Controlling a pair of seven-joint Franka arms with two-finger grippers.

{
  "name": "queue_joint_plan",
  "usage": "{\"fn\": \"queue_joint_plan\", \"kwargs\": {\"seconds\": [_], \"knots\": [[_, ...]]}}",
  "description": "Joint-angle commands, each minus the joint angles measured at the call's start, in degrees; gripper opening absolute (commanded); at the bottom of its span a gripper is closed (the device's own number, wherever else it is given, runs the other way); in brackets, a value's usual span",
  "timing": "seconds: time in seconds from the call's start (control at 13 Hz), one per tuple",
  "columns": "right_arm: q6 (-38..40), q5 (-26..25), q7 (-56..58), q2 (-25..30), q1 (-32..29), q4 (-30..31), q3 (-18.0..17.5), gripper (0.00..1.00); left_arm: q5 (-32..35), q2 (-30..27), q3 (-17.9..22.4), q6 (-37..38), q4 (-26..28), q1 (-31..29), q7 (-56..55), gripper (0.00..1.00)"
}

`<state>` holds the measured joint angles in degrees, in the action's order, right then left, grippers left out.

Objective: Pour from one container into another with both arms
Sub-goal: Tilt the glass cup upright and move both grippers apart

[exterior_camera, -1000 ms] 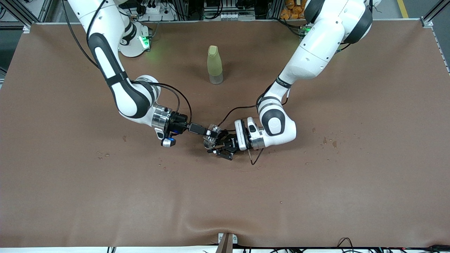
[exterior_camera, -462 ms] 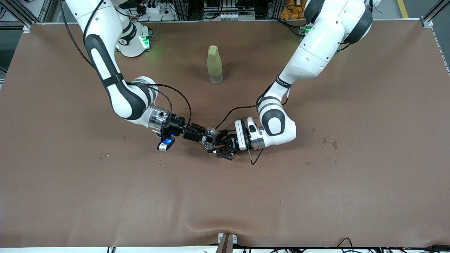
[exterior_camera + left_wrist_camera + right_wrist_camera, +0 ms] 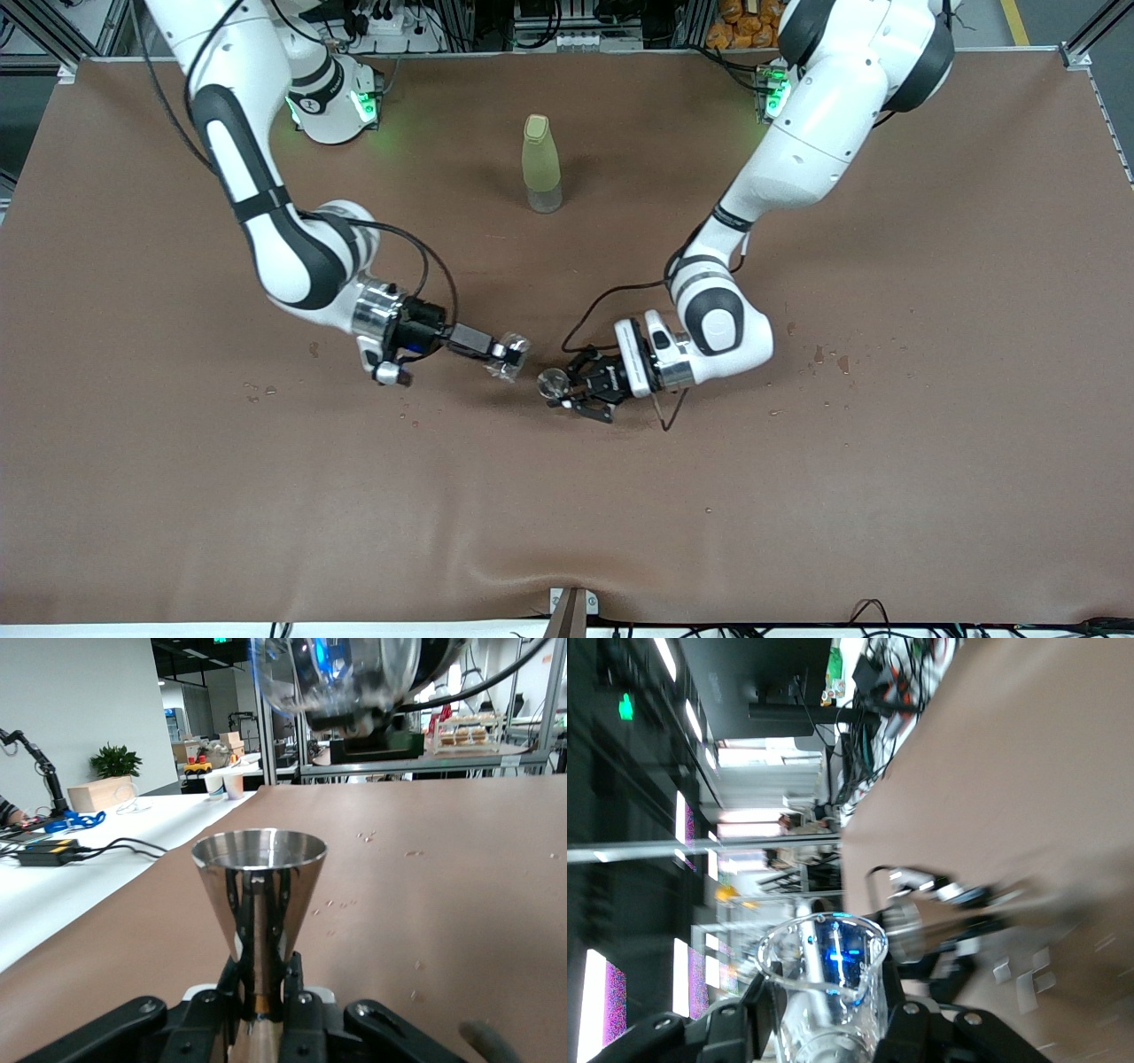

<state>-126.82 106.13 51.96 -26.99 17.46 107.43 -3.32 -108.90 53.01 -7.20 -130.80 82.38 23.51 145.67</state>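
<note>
My right gripper (image 3: 498, 354) clamped on clear glass cup (image 3: 511, 354), cup tipped sideways over brown table (image 3: 177, 496), mouth toward metal cup. My left gripper (image 3: 576, 390) closed on stem of metal cone cup (image 3: 553, 383), cup upright, just beside glass cup and apart from it. Yellow-green bottle (image 3: 540, 164) stands upright, well apart, farther from front camera than metal cup.
</note>
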Motion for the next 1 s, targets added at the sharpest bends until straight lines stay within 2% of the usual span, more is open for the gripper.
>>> {"fn": "queue_joint_plan", "kwargs": {"seconds": [0.0,0.23,0.38,0.54,0.69,0.92], "knots": [[3.41,-12.57,17.76,-1.21,-9.08,-1.42,-0.72,0.02,6.04,-3.44,-0.45,5.78,4.54,-5.64,-1.0,0.0],[8.76,-22.41,37.81,-3.06,-19.97,-4.06,-0.63,0.03,17.09,-5.11,-0.45,14.84,6.13,-13.9,-5.64,0.0],[17.17,-30.16,47.58,-5.86,-28.32,-6.08,-0.63,0.05,24.75,-5.73,-0.45,21.69,5.95,-19.7,-9.69,0.0],[24.75,-33.52,61.96,-12.17,-35.54,-9.76,-0.72,0.08,30.9,-5.73,-0.45,27.93,6.04,-25.33,-10.06,0.0],[30.12,-36.24,70.88,-18.25,-40.12,-15.12,-0.63,0.08,37.24,-5.2,-0.45,32.95,6.21,-30.69,-9.8,0.0],[32.16,-42.38,80.55,-19.94,-45.4,-16.55,-0.63,0.08,45.24,-4.94,-0.45,36.83,7.97,-38.42,-9.18,0.0]]}}
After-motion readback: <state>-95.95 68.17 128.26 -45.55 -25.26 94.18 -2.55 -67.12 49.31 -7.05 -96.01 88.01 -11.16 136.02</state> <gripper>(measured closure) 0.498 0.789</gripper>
